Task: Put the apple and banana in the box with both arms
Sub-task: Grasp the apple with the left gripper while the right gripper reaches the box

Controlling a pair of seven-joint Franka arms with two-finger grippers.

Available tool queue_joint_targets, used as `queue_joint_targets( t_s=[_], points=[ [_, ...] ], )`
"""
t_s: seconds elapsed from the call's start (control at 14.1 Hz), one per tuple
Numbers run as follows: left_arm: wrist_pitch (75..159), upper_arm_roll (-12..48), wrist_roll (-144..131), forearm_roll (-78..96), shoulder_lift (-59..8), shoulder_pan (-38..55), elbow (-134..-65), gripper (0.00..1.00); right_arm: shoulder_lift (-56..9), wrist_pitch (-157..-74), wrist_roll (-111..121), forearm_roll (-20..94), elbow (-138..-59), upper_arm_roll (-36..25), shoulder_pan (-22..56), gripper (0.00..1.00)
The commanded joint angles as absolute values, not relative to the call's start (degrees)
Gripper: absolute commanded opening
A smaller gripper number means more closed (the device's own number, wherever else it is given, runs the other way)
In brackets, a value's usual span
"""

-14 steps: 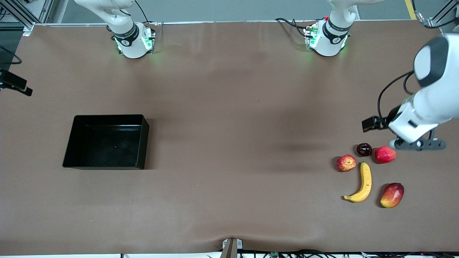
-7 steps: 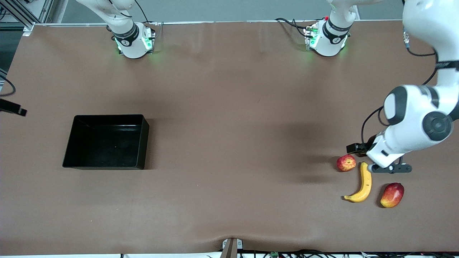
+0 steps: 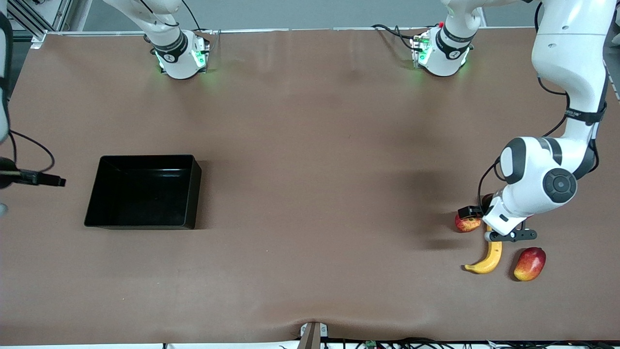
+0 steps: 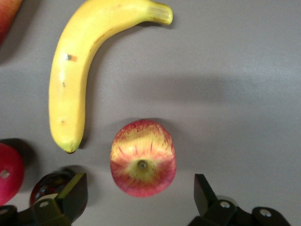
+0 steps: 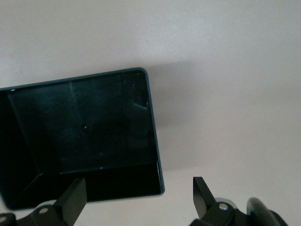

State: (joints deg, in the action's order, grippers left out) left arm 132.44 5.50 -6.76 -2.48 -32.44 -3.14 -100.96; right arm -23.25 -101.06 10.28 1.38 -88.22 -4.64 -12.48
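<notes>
Streaked apple (image 4: 143,157) beside curved yellow banana (image 4: 75,75) — black box (image 3: 144,191) well apart.

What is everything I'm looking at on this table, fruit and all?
Table: one, brown, under everything.
Box: one, black, empty, toward the right arm's end of the table.
Apple: one, red with yellow streaks, toward the left arm's end, beside the banana's tip.
Banana: one, yellow, curved, nearer the front camera than the apple.
Mango: one, red and yellow, beside the banana.
Dark round fruit: one, almost black, partly hidden beside the apple.
Red-pink fruit: one, only its edge shows, next to the dark fruit.
Left gripper: one, black, open, over the apple.
Right gripper: one, black, open, over the box's edge.
</notes>
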Motion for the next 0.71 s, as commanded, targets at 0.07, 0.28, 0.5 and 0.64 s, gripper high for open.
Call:
queue_joint_targets(
  t_s=[0.07, 0.28, 0.5, 0.64],
  points=[
    [135.35, 5.71, -8.09, -3.43, -34.71, -3.08, -101.16, 1.00, -24.69, -110.28, 18.53, 5.17, -95.43, -3.87, -15.02, 1.00],
    [135.35, 5.71, -7.82, -3.52, -34.89, -2.99, -101.16, 0.59, -26.01, -113.55, 20.39, 5.71, -99.30, -3.78, -15.47, 1.00],
    [135.18, 5.71, -7.30, -3.52, -34.72, -2.73, -101.08, 0.01, -26.19, -117.49, 24.85, 5.71, -102.21, -3.69, -16.52, 0.75],
    [134.74, 5.71, -7.21, -3.60, -34.28, -2.64, -100.90, 0.00, -26.19, -121.62, 27.68, 7.72, -105.71, -3.60, -17.31, 0.42]
  ],
)
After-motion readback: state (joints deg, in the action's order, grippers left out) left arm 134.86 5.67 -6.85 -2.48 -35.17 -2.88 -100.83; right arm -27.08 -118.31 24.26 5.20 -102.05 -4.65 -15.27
